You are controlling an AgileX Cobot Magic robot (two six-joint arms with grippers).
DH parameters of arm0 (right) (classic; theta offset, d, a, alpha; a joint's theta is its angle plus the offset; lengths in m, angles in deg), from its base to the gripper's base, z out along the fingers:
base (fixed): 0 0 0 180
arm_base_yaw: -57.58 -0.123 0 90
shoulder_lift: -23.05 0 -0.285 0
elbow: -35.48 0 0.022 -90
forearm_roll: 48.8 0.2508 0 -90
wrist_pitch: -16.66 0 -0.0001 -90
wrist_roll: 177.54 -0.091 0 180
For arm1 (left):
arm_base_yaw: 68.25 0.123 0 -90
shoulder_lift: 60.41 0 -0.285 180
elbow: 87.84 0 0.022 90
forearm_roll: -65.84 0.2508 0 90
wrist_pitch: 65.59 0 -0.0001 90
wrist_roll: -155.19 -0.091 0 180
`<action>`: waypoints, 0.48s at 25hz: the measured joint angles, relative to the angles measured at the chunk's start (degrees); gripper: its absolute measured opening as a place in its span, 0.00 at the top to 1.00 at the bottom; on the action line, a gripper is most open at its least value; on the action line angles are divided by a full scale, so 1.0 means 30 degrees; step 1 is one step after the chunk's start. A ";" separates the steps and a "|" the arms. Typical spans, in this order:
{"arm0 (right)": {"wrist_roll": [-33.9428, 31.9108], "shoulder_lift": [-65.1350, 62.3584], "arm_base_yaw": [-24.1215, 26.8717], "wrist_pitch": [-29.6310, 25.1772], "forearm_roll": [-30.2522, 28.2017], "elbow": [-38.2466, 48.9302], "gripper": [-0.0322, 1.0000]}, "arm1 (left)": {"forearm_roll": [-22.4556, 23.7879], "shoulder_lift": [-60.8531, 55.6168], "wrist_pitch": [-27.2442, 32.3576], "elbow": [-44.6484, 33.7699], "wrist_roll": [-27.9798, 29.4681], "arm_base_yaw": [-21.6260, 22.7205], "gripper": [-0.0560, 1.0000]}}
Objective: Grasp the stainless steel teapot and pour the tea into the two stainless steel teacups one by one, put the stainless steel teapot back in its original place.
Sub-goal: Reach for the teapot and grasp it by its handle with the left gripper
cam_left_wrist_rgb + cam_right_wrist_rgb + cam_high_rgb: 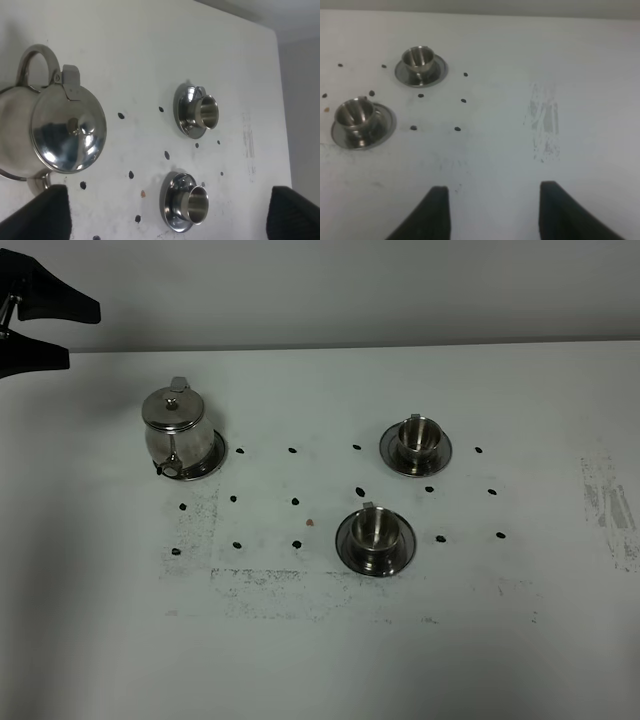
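The stainless steel teapot [175, 428] stands upright on its round saucer [213, 456] at the left of the white table, lid shut, spout toward the front. Two steel teacups sit on saucers: one at the back right [418, 438], one nearer the front [372, 528]. My left gripper [83, 335] is open and empty, raised behind and left of the teapot. The left wrist view shows the teapot [60, 130] and both cups [204, 112] [194, 205] between its spread fingers [47, 215]. My right gripper [493, 189] is open and empty, right of the cups [417, 59] [354, 114]; the exterior view does not show it.
Small black dots [292, 451] mark the table around the teapot and cups. A tiny orange speck [310, 523] lies left of the front cup. Scuffed grey patches show at the right [610, 505] and the front middle [260, 580]. The table's back edge meets a grey wall.
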 joint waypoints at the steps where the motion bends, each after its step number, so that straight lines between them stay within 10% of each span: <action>1: -0.0028 -0.0130 0.0000 -0.0171 -0.0020 0.0017 0.59 | 0.0000 0.0000 0.0000 0.0000 -0.0042 0.0000 0.23; 12: -0.0741 -0.0563 0.0000 -0.1283 -0.1077 0.0547 0.59 | 0.0000 0.0000 0.0000 0.0000 -0.0367 0.0000 0.23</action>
